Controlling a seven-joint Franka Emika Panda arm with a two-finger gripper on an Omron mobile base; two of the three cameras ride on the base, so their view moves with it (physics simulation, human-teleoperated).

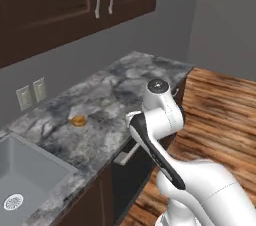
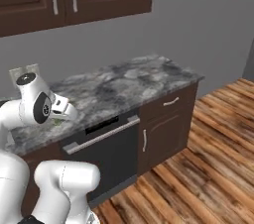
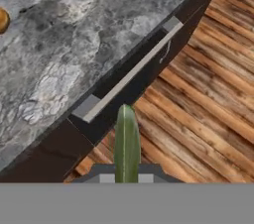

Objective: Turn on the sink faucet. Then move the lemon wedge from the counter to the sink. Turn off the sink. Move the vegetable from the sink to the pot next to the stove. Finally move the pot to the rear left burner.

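- Vegetable: a slim green, pointed piece stands upright between the finger tips in the hand view. I take it for the long green vegetable.
- Gripper (image 3: 126, 174): clenched narrowly on that piece, with only its lower part pinched. The contact faces are hidden, so how securely it is gripped cannot be confirmed.
- Position: the hand hangs past the near edge of the counter (image 1: 120, 85). It is above the wooden floor (image 3: 198, 119), in front of the black appliance front (image 2: 106, 156) with its long bar handle (image 3: 129, 77).
- Sink (image 1: 30, 170): at the far left of the left base view, well apart from the hand, with its round drain (image 1: 13, 202) visible. Whether water is running cannot be told.
- Bystander item: a small orange-brown object (image 1: 78, 120) sits on the counter between the sink and the arm.
- Judged stage: the vegetable is in transit. It is bound for the pot.
- Risk 1: a thin, tapered piece held by its base may pivot or slip if the arm swings sharply. From this spot it would fall to the floor rather than onto the counter.
- Risk 2: a low sweep left toward the sink could catch the counter edge or knock the orange-brown object.
- Risk 3: a release short of the pot would leave the vegetable on the counter or floor.
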